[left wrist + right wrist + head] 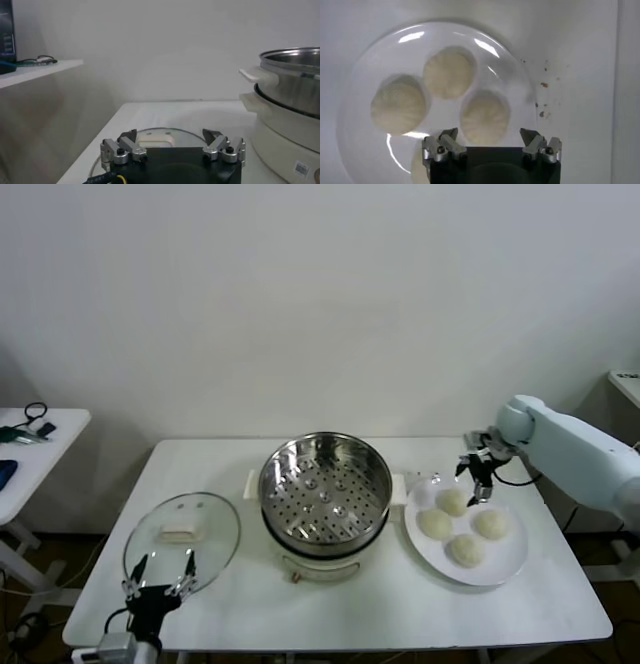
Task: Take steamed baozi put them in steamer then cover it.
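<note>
Right hand [490, 142] is hovering spread wide above the steamed baozi [484, 115] (touching none), its body hiding part of the fourth from its wrist camera.

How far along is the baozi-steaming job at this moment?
Nothing is done yet: the steamer is empty, and all four baozi sit on the white plate. In hand: the open right gripper hovers over them. The left gripper waits open by the cover, lying on the table. Loading and covering remain.

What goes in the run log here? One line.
right gripper open over baozi on plate | left gripper open by lid | steamer empty
</note>
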